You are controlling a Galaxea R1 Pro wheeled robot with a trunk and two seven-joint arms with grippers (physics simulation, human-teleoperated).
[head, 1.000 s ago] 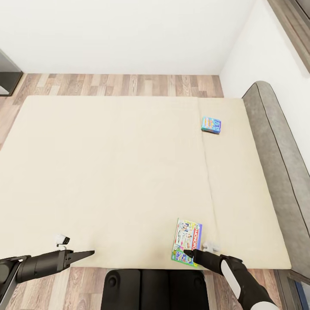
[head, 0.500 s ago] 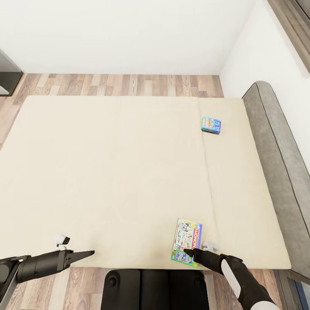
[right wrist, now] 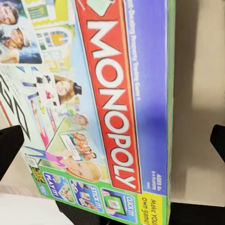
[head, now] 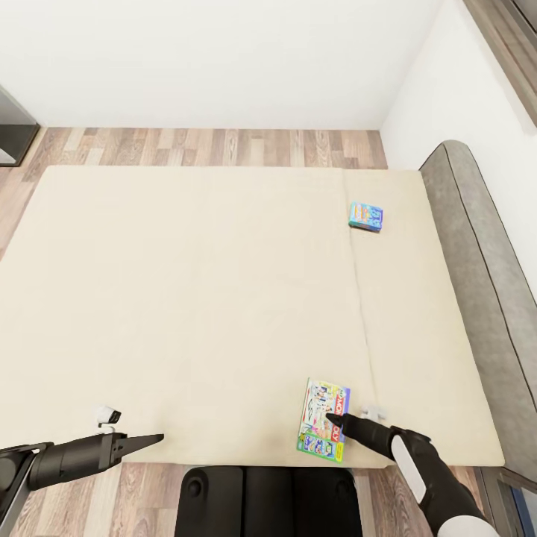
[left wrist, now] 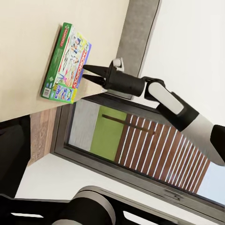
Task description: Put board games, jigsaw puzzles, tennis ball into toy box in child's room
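Note:
The white-and-green board game (head: pixel 321 418), lettered MONOPOLY (right wrist: pixel 112 93), lies flat near the front edge of the bed (head: pixel 186 298). My right gripper (head: pixel 330 419) is open at the box's right side, close over its lid. One of its fingers (right wrist: pixel 8 150) shows over the lid and the other beyond the box's long edge. From the left wrist the box (left wrist: pixel 65 63) and the right gripper (left wrist: pixel 84 72) show with the two tips apart. The smaller blue board game (head: pixel 365 216) lies far back on the bed. My left gripper (head: pixel 153 438) hangs at the bed's front edge, holding nothing.
A grey headboard (head: pixel 477 246) runs along the bed's right side. Wood floor (head: pixel 224 145) and a white wall lie beyond the far edge. A dark cabinet corner (head: pixel 11 130) shows at the far left. My black base (head: pixel 268 500) stands against the bed's front.
My right gripper has moved slightly forward and to the right along the Monopoly box. The box, the blue game and my left arm have stayed put.

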